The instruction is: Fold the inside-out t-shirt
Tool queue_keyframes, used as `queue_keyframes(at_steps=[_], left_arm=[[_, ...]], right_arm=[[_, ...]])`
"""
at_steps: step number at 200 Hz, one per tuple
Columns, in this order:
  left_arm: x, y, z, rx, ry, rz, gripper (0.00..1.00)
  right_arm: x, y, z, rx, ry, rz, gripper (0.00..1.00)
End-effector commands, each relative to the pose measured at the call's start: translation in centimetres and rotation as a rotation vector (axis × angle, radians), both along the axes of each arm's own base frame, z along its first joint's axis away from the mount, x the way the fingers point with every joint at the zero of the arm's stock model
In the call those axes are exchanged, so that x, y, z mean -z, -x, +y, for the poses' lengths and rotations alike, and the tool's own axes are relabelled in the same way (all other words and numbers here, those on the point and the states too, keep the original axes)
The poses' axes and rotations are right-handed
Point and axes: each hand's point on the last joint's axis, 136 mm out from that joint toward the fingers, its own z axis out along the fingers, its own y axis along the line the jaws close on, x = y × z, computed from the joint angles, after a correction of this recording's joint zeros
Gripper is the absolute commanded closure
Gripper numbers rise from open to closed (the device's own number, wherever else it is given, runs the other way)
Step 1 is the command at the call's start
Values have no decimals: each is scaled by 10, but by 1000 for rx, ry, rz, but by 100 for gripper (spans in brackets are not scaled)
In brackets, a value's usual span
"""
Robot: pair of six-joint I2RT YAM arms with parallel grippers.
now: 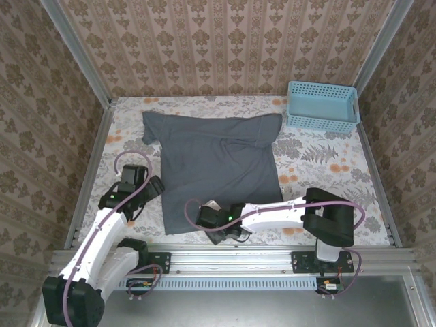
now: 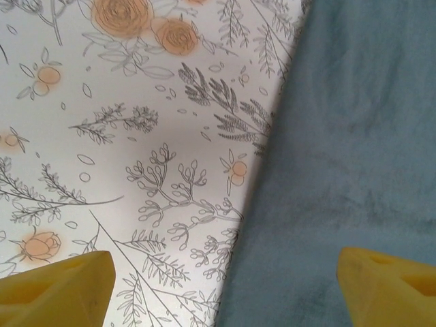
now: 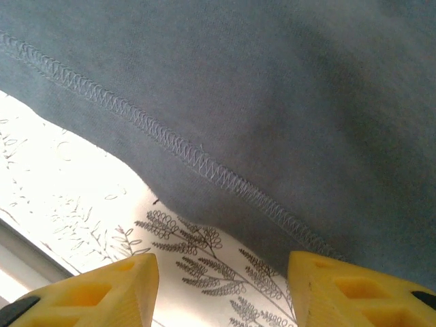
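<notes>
Inside-out t-shirt (image 1: 218, 160) spread on floral tablecloth (image 1: 320, 167), patterned wallpaper walls (image 1: 225, 41), left fingers (image 2: 54, 289) released, right fingers (image 3: 344, 289) released

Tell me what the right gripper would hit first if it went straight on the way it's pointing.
Likely the stitched hem of the t-shirt, just beyond the floral tablecloth between the fingers of the right gripper; depth is unclear.
</notes>
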Motion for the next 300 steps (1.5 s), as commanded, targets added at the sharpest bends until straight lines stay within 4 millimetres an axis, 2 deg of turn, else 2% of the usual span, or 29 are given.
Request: queue_keyframes(at_steps=[1, 20, 36, 55, 88, 110, 112, 120, 133, 153, 182, 205, 264, 300], left_arm=[[2, 0, -6, 45, 25, -5, 13], [1, -4, -17, 95, 58, -20, 13], [-2, -7, -37, 192, 86, -33, 13], [-1, 1, -63, 325, 3, -22, 12], [16, 41, -124, 605, -145, 72, 14], [27, 72, -159, 782, -256, 112, 15], [28, 75, -162, 796, -266, 117, 15], [32, 84, -173, 847, -298, 130, 15], [38, 97, -187, 919, -341, 151, 16], [48, 110, -208, 987, -359, 179, 19], [58, 108, -221, 989, -352, 187, 29], [64, 105, -225, 977, -360, 193, 37], [82, 114, -219, 958, -343, 250, 50], [87, 115, -216, 949, -348, 266, 61]], right_arm=[[-1, -10, -1, 7, 53, -51, 47], [-6, -17, -10, 48, 64, -82, 48], [-15, -19, -26, 87, 46, -103, 46], [-27, -19, -47, 119, 2, -106, 44], [-31, -14, -81, 203, -41, -88, 42], [-23, -18, -107, 300, -15, -90, 41], [-28, -20, -107, 313, -36, -95, 41], [-30, -24, -114, 356, -51, -101, 40], [-29, -26, -136, 438, -25, -106, 40], [-31, -30, -154, 512, -70, -113, 39], [-32, -30, -159, 523, -110, -111, 38], [-28, -27, -161, 532, -103, -100, 37], [-35, -30, -184, 611, -112, -141, 36], [-37, -31, -190, 643, -120, -141, 35]])
